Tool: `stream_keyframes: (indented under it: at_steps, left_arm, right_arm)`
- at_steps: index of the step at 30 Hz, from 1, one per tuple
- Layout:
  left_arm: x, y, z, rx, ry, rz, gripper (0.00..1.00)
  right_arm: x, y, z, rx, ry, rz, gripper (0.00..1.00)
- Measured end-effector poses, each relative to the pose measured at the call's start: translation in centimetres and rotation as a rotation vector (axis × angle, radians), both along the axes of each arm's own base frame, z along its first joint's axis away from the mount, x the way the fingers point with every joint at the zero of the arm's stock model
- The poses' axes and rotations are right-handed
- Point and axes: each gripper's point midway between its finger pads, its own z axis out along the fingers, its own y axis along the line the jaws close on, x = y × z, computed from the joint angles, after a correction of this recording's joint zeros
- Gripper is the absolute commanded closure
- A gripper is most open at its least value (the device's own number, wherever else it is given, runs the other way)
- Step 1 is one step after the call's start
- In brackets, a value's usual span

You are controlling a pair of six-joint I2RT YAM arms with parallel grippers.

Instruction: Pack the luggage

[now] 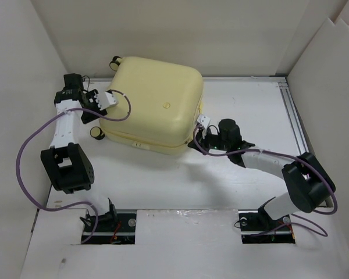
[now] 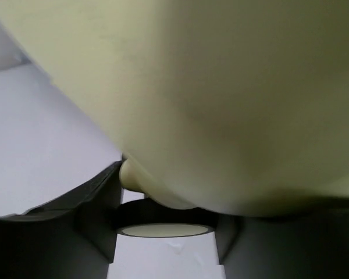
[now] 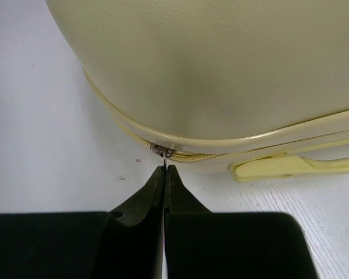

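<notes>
The luggage (image 1: 151, 102) is big and pale yellow. It lies flat on the white counter (image 1: 250, 104), a bit left of the middle and toward the back wall. Its lid is down, so what is inside is hidden.

Only the view from above shows the whole case. It has a small wheel (image 1: 114, 60) at the back left corner and another wheel (image 1: 96, 133) at the front left corner. That view also shows one arm on each side of the case.

The right wrist view shows a small thing that the view from above does not. There is a little metal zip pull (image 3: 161, 151) on the seam at the near right corner. The right pincer (image 3: 164, 170) is clenched, and its two black tips pinch that pull. A flat pale yellow strip (image 3: 285, 167) sticks out low on the case, just to the right.

The left pincer (image 1: 109, 99) is up against the left side of the case, between the two wheels. In the left wrist view the yellow shell fills just over half the picture. A round pale piece with a dark rim (image 2: 166, 230) sits in the gap between the dark fingers (image 2: 58, 232). I cannot tell if this pincer is grasping anything.
</notes>
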Motion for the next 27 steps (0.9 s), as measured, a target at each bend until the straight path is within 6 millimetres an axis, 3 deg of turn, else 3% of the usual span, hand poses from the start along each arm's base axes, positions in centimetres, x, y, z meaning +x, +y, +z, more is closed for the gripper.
stream_keyframes:
  at_steps: [8,13,17,24,27]
  left_arm:
    - [1.1,-0.1,-0.2,-0.074,0.012,0.070,1.00]
    - [1.0,-0.9,-0.3,-0.097,-0.022,0.060,1.00]
    - [0.8,-2.3,-0.2,-0.129,-0.043,0.024,1.00]
    - [1.1,-3.8,-0.2,-0.159,-0.072,-0.027,1.00]
    - [1.4,-4.1,0.0,-0.178,-0.070,-0.038,1.00]
  right_arm:
    - [2.2,-2.1,-0.3,-0.032,0.037,-0.147,1.00]
    - [6.6,-5.8,0.6,-0.081,0.055,-0.342,1.00]
    - [10.0,-7.6,1.2,-0.125,0.053,-0.421,1.00]
    - [16.6,-8.9,1.8,-0.211,-0.012,-0.445,1.00]
    - [18.3,-9.2,2.0,-0.209,-0.035,-0.417,1.00]
